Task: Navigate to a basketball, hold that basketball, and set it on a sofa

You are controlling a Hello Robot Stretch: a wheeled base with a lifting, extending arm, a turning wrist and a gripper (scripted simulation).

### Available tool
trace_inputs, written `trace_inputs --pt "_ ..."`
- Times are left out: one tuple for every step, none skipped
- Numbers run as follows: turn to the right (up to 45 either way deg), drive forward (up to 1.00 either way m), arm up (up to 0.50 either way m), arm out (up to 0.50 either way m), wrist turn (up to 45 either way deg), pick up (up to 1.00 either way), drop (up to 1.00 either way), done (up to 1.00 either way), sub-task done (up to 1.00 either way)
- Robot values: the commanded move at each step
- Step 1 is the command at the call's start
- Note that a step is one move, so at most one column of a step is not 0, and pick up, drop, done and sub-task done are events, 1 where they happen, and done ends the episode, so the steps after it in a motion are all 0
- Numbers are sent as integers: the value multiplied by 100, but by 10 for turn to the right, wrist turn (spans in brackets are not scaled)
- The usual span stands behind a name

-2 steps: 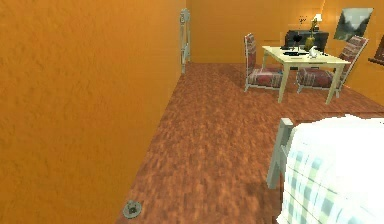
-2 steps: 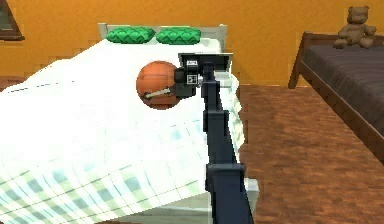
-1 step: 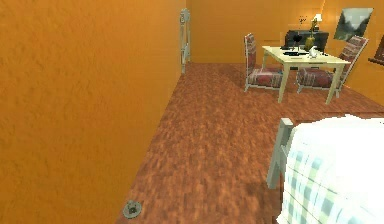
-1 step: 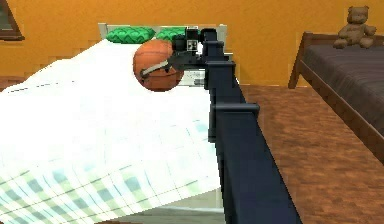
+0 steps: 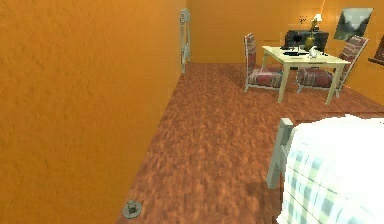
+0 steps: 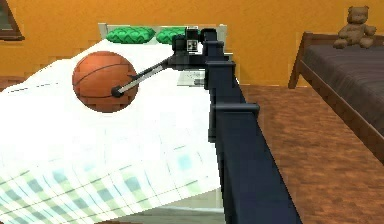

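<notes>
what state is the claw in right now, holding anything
claw: open or closed cannot be told; its tip is at the basketball, with the bed behind, so a hold cannot be told either

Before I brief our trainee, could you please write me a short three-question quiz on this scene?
1. True or false: a teddy bear sits on the brown-framed bed.
2. The pillows on the checked bed are: A green, B red, C blue.
3. Fill in: the orange thing at the far end of the claw is a ____.
Key: 1 true; 2 A; 3 basketball.
</notes>
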Motion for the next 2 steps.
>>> trace_inputs --pt "0 0 0 0 -450 0 0 0 0" --pt "0 0 0 0 -60 0 0 0 0"
